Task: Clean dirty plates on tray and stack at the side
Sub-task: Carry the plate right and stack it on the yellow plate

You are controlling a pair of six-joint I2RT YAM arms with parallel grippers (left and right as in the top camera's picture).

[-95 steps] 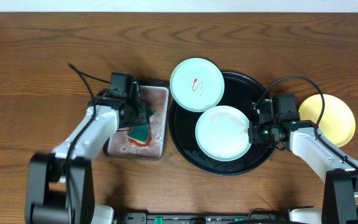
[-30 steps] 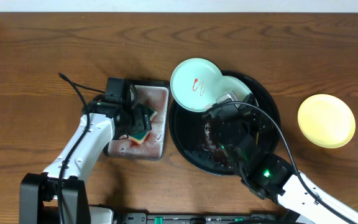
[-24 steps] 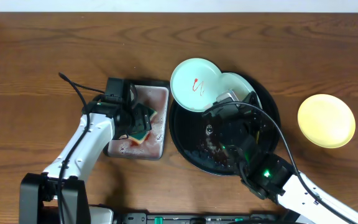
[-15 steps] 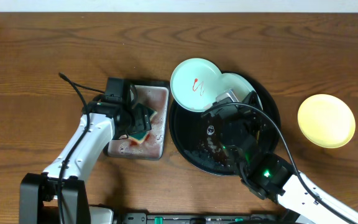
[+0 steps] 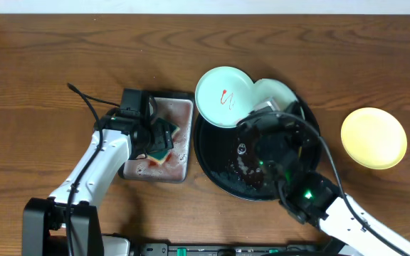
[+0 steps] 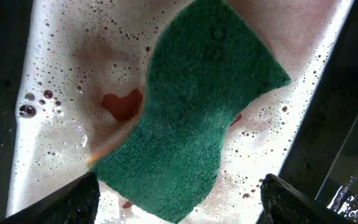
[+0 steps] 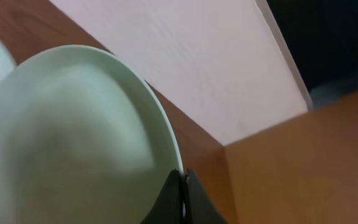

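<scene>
The black tray (image 5: 218, 162) sits at the table's middle. A mint plate with a red smear (image 5: 223, 97) rests over its upper left rim. My right gripper (image 5: 263, 111) is shut on the rim of a clean-looking mint plate (image 5: 276, 91) and holds it tilted above the tray; in the right wrist view the fingers (image 7: 182, 186) pinch this plate's edge (image 7: 73, 137). The yellow plate (image 5: 374, 137) lies on the table at the right. My left gripper (image 5: 159, 138) is open over the green sponge (image 6: 191, 118), its fingers (image 6: 179, 202) on either side of it.
The rectangular sponge tray (image 5: 181, 114) lies left of the black tray and holds foamy water with red stains (image 6: 61, 93). The right arm covers much of the black tray. Wet specks lie on the black tray's floor.
The right arm swung in over the black tray and lifted the clean mint plate off it, tilting it and shifting it slightly right. The left arm has stayed over the sponge.
</scene>
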